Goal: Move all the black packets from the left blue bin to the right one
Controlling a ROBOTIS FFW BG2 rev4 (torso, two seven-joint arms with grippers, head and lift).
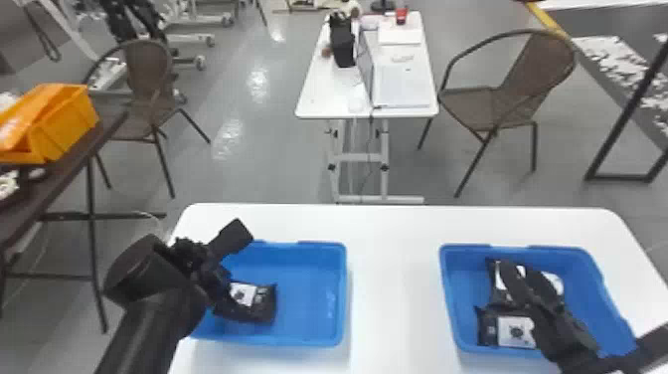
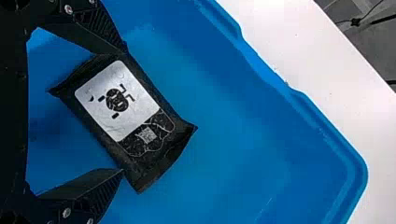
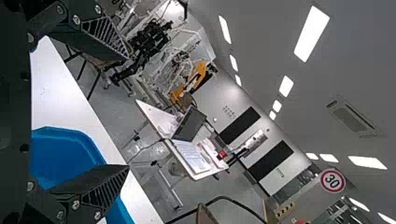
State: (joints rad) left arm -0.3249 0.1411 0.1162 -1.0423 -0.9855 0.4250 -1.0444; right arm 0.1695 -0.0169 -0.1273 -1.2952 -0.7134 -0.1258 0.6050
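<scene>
Black and soft-looking, with a white label facing up, the packet point(image 2: 123, 121) lies in the left blue bin point(image 1: 313, 293), toward that bin's left side. The left tool point(image 2: 123, 110) is down over it with its fingers wide apart, one tip near each side of the packet; whether either one touches cannot be told. The step in hand looks like lining up the pick. The next move should be to settle the fingers a little lower around the packet, close on its sides, then lift it clear of the rim and carry it right. If only the edges are caught, the packet could bend and slip out.

Across the bare middle of the white table point(image 1: 392, 278) stands the right blue bin point(image 1: 497, 247), holding two packets, a far one point(image 1: 498, 281) and a near one point(image 1: 514, 332), both partly covered by the right arm point(image 1: 561, 328). The right tool point(image 3: 128, 113) is empty above that bin, its fingers apart. It should probably make room before the drop.

Beyond are a desk point(image 1: 323, 99) with a laptop point(image 1: 400, 89) and, to the right, a brown chair point(image 1: 534, 67).
</scene>
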